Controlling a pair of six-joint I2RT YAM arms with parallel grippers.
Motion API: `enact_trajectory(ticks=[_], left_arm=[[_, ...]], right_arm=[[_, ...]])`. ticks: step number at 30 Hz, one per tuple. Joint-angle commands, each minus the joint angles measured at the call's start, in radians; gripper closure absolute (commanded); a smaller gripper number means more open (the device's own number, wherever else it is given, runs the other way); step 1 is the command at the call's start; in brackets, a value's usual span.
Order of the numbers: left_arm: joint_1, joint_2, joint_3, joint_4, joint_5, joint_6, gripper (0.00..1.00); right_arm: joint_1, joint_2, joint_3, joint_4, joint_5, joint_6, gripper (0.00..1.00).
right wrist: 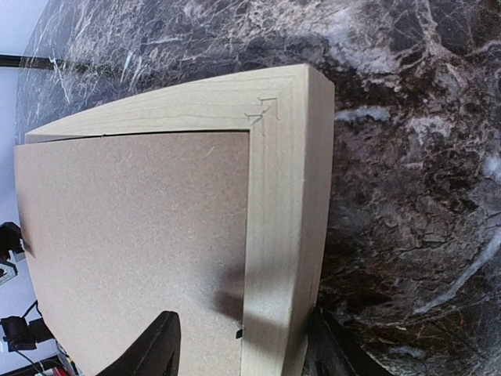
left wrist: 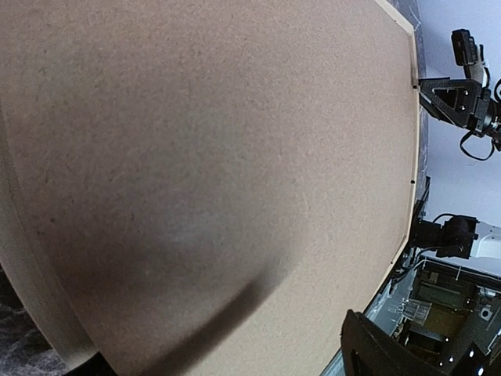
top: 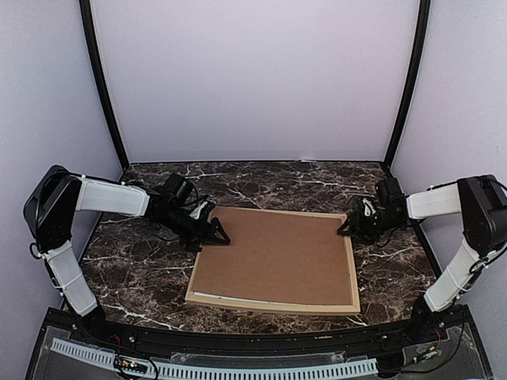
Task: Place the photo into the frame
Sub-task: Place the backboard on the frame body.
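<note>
A dark marble table (top: pixel 261 180) veined in white sits inside pale walls (top: pixel 253 79). The left gripper (top: pixel 215 232) hangs low over the far left corner of the frame (top: pixel 277 304), its jaws spread with nothing between them. In its wrist view only one dark finger (left wrist: pixel 377 346) shows at the lower right, and the brown backing board (left wrist: pixel 196 157) fills much of the rest. The right gripper (top: pixel 347 228) is at the far right corner, jaws apart and astride the frame's side rail (right wrist: pixel 286 196). One finger (right wrist: pixel 153 352) is over the backing board just clear of the wood's inner edge, and the other is outside the rail above the table. Whether that outer finger touches the wood I cannot tell. The frame lies flat, back side up, in the middle of the table between the two arms. The backing board is not fully seated inside its light wooden rails and covers most of the opening. A thin pale strip shows along the near left edge, too small to identify.
</note>
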Motion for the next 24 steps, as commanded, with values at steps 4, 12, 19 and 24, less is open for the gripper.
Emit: enact_trajectory(ticks=[4,12,19,24], left_arm=[[0.002,-0.062,0.014,-0.077,-0.079,0.038,0.14],[0.003,-0.072,0.016,-0.092,-0.090,0.045,0.13],[0.002,-0.086,0.014,-0.107,-0.105,0.048,0.12],[0.002,-0.104,0.017,-0.131,-0.135,0.060,0.12]], right_arm=[[0.008,0.012,-0.004,0.022,-0.014,-0.008,0.44],[0.008,0.009,-0.005,0.018,-0.011,-0.011,0.44],[0.008,0.005,0.001,0.010,-0.009,-0.014,0.44],[0.008,0.006,0.007,0.005,-0.008,-0.014,0.44]])
